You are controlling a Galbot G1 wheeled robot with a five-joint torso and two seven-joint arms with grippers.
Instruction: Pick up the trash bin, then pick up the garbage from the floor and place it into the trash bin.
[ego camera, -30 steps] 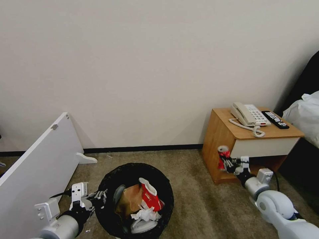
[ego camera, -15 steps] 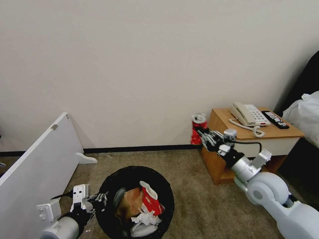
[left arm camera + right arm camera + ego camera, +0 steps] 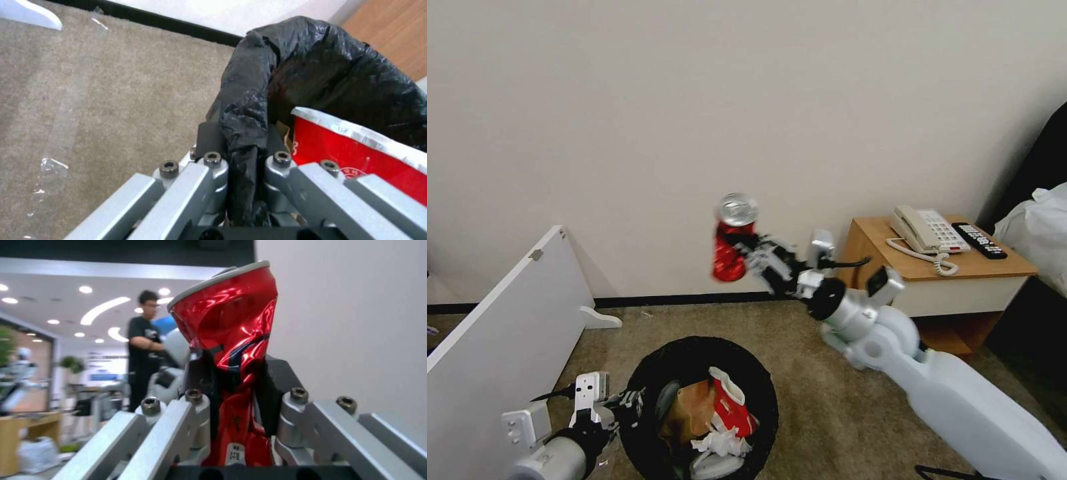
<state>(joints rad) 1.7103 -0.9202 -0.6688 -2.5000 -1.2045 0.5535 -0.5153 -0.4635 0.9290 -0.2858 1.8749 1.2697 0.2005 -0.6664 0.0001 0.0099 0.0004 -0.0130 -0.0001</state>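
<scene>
The round trash bin lined with a crinkly black plastic bag is sitting low at the near left above the beige-grey carpet floor, its rim pinched in the left claw. Inside it a brown paper bag, a red-white snack packet and crumpled white tissue are lying heaped. A crushed red metal can is being held upright in the right claw, high above the bin.

Beige carpet floor bears a wooden nightstand and white board.
</scene>
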